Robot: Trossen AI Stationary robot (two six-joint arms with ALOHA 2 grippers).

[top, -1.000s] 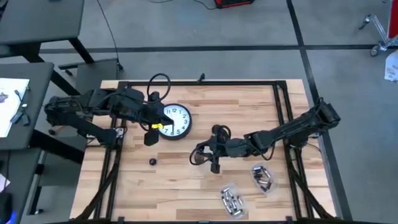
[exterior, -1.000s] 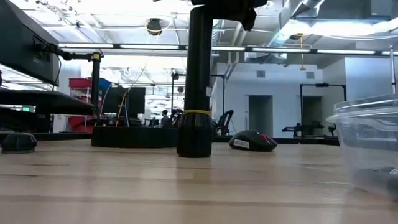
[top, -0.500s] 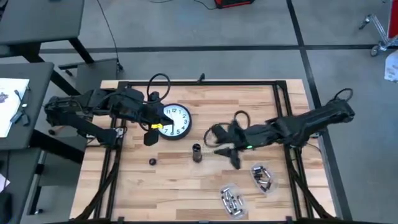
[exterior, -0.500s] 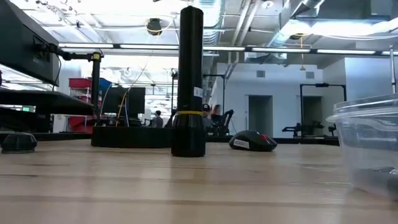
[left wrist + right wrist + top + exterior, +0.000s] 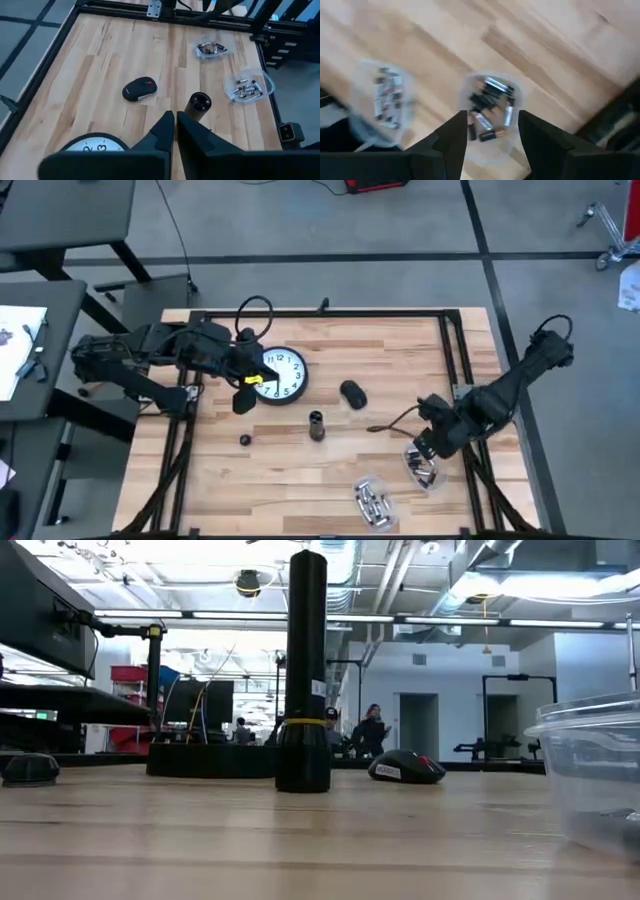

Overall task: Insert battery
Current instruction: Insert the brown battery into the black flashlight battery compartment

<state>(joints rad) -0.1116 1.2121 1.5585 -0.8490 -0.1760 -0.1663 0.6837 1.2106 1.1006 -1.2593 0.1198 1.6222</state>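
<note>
The right hand (image 5: 424,448) hangs directly over the nearer tub (image 5: 490,117) of batteries (image 5: 487,114), fingers spread wide and empty, so the cells lie straight ahead of it between the two fingers. They lie jumbled, with long axes pointing every way; picking one probably means choosing a cell that lies across the gap. The torch (image 5: 316,426) stands upright on the worktop (image 5: 400,360), open end up, well off to this hand's left, near the mouse (image 5: 352,393). The left hand (image 5: 174,131) waits over the clock (image 5: 281,373), fingers nearly together, empty, farther from the batteries.
</note>
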